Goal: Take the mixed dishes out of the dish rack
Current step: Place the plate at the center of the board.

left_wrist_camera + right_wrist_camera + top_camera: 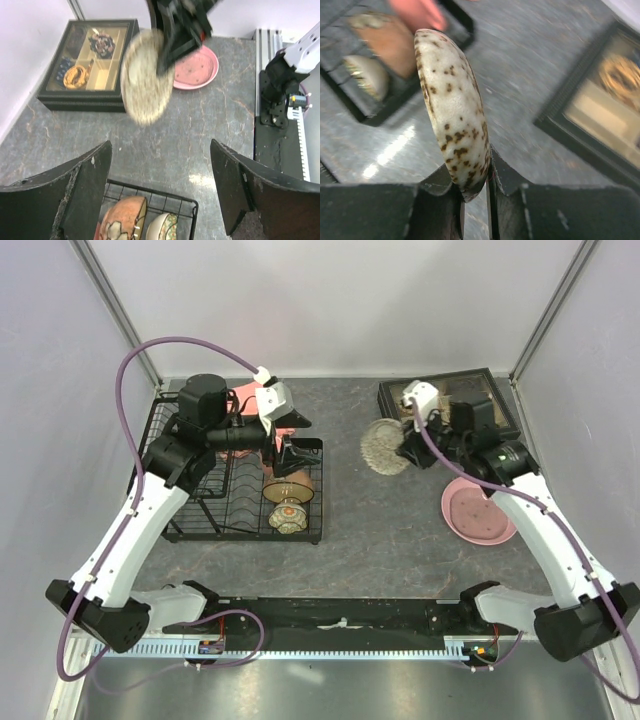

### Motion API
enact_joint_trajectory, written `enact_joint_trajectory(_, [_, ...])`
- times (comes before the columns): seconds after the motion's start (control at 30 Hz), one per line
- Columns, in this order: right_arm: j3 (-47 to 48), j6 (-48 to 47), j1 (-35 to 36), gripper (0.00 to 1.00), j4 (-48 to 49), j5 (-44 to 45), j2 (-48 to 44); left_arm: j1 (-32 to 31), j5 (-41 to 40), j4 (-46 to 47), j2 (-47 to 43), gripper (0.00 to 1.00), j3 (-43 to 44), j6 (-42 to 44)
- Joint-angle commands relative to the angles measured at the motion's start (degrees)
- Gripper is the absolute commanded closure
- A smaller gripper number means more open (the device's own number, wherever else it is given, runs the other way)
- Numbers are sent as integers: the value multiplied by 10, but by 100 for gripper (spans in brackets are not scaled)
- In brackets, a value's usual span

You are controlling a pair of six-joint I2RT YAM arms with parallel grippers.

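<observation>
The right gripper (pixel 415 450) clamps the rim of the grey speckled bowl (pixel 383 447), holding it on edge above the desk (pixel 370 530), between the dish rack (pixel 215 502) and a black compartmented tray (pixel 387 397) of trinkets at the back right. In the right wrist view, the two fingers (pixel 445 200) pinch the lower edge of the bowl (pixel 452 100), which rises upright from the gripper (pixel 475 192); everything behind it is blurred.

Across the desk, the left gripper (pixel 290 455) hovers over the right end of the black wire rack with its fingers (pixel 90 175) spread wide and nothing between them. Its wrist camera looks past the gripper (pixel 160 150) to the bowl (pixel 145 75) in the right arm's grasp, with the tray (pixel 80 98) to one side and the large pink round plate (pixel 197 67) behind.

The plate (pixel 478 512) lies flat on the desk at the right, partly hidden by the right arm. The small white bowl (pixel 290 512) stands in the rack's right section, its floral inside facing the arms' bases.
</observation>
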Motion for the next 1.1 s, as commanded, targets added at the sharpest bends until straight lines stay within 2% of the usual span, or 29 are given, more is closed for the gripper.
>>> enact_joint_trajectory(0.0, [-37, 13, -98, 100, 25, -34, -36, 0, -14, -16, -3, 12, -20, 38])
enact_joint_trajectory(0.23, [-110, 5, -236, 100, 12, -110, -54, 0, -30, -27, -1, 11, -48, 53])
enact_joint_trajectory(0.27, [-116, 2, -288, 100, 10, -134, -54, 0, -34, -31, -1, 11, -54, 56])
enact_joint_trajectory(0.47, [-136, -83, -460, 100, -57, -228, -18, 0, -54, -36, -1, 12, -79, 70])
enact_joint_trajectory(0.57, [-140, -140, -519, 100, -101, -273, 11, -1, -58, -36, 6, 12, -85, 71])
enact_joint_trajectory(0.73, [-143, -227, -584, 100, -181, -313, 48, 0, -52, -30, 19, 12, -89, 71])
enact_joint_trajectory(0.87, [-136, -332, -646, 100, -251, -342, 102, 0, -47, -23, 21, 12, -101, 71])
enact_joint_trajectory(1.07, [-93, -480, -701, 100, -406, -383, 200, 0, -40, -20, 27, 13, -108, 71])
